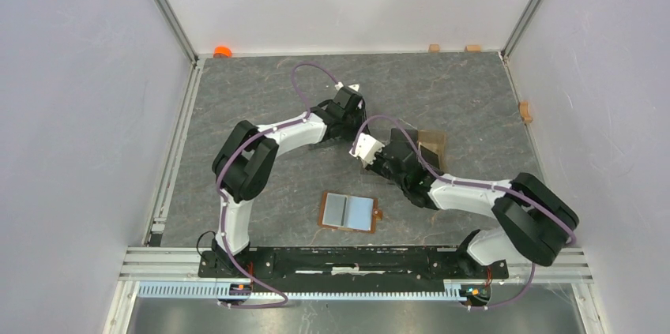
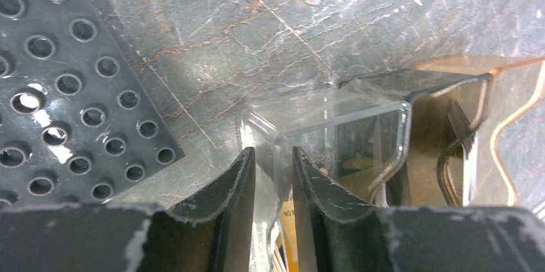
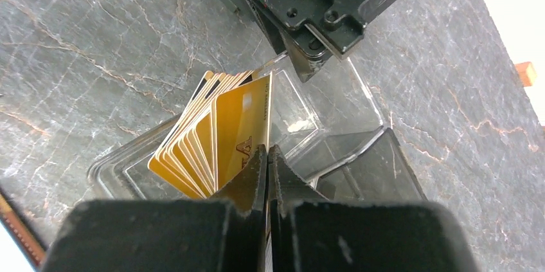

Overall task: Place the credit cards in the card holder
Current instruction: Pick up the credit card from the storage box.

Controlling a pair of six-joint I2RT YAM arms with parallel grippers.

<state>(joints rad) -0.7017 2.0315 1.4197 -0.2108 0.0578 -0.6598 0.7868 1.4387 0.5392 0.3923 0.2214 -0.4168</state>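
Note:
The brown card holder lies open on the table near the arms' bases. A grey sleeve page and a light blue sleeve page show in it. A fan of yellowish credit cards stands in a clear compartment stand. My right gripper is shut on the near edge of the front yellowish card. My left gripper is open a little, and the stand's clear wall runs between its fingers. Both arms meet over the stand in the top view and hide most of it.
A dark grey studded plate lies left of the stand. The stand's amber-tinted part shows beside the right arm. An orange object and small wooden blocks sit along the far and right table edges.

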